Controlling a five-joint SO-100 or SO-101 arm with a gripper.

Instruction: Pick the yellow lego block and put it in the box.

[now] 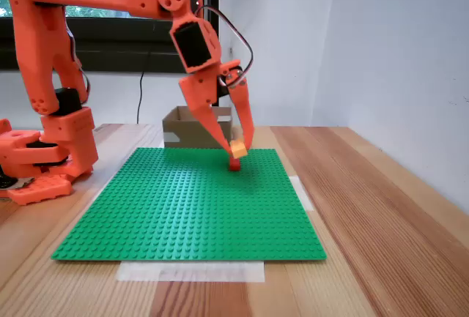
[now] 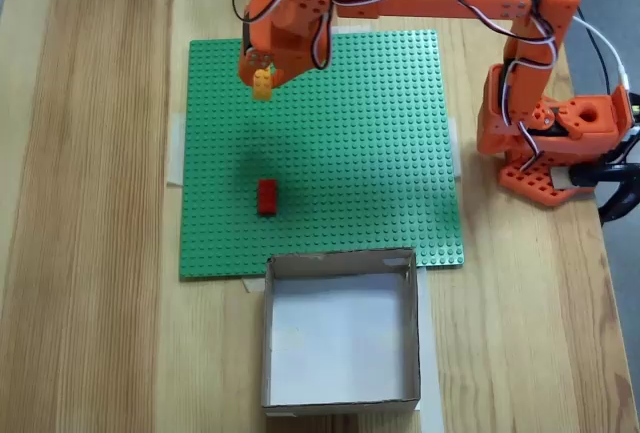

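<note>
The yellow lego block [image 1: 238,148] [image 2: 262,83] hangs above the green baseplate [image 1: 190,207] [image 2: 330,153], pinched at the tips of my orange gripper [image 1: 236,146] [image 2: 262,78], which is shut on it. In a fixed view the block sits just above the red brick [image 1: 234,164] in the picture. From above, the red brick [image 2: 267,196] lies on the plate well apart from the gripper, nearer the box. The brown cardboard box [image 1: 192,130] [image 2: 340,393] stands open and empty past the plate's edge.
The arm's orange base [image 1: 44,156] [image 2: 550,143] stands on the wooden table beside the plate, with cables [image 2: 615,168] trailing from it. White tape [image 1: 190,271] holds the plate's edges. A white wall [image 1: 396,46] rises close behind the table.
</note>
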